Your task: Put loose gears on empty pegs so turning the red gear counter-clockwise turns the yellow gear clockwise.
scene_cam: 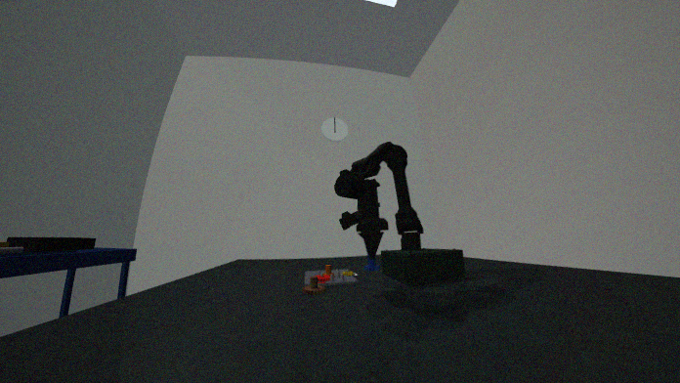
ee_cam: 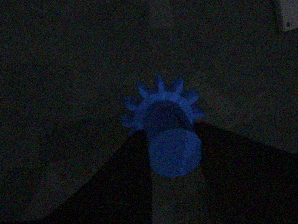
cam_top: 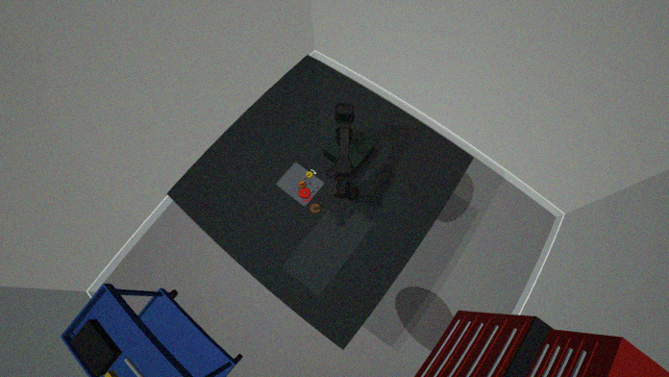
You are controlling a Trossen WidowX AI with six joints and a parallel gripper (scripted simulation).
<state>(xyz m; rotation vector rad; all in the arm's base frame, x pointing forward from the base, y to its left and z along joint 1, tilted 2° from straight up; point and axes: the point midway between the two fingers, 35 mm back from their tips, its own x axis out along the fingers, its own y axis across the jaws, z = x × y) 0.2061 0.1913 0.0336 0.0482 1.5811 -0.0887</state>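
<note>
Beside the pegged grey board point(cam_top: 289, 182) point(ee_cam: 288, 16), blue toothed gear with round upright handle point(scene_cam: 372, 267) point(ee_cam: 175, 150) pinched in black two-fingered claw point(scene_cam: 371, 256) point(ee_cam: 169, 136); probably light, rigid, best held squarely by that smooth handle, teeth left free.

Obstacles on the grey board point(cam_top: 286, 183): the orange gear point(cam_top: 302, 184) point(scene_cam: 328, 269), its upright handle rising above the red gear point(cam_top: 302, 192) point(scene_cam: 322, 278) beside it. The yellow gear point(cam_top: 311, 174) point(scene_cam: 348, 274) sits low near one edge. Outside the board, near the red gear's side, a brown gear point(cam_top: 315, 208) point(scene_cam: 314, 289) with an upright handle obstructs low passage. Above these handles, the air is unobstructed.
</note>
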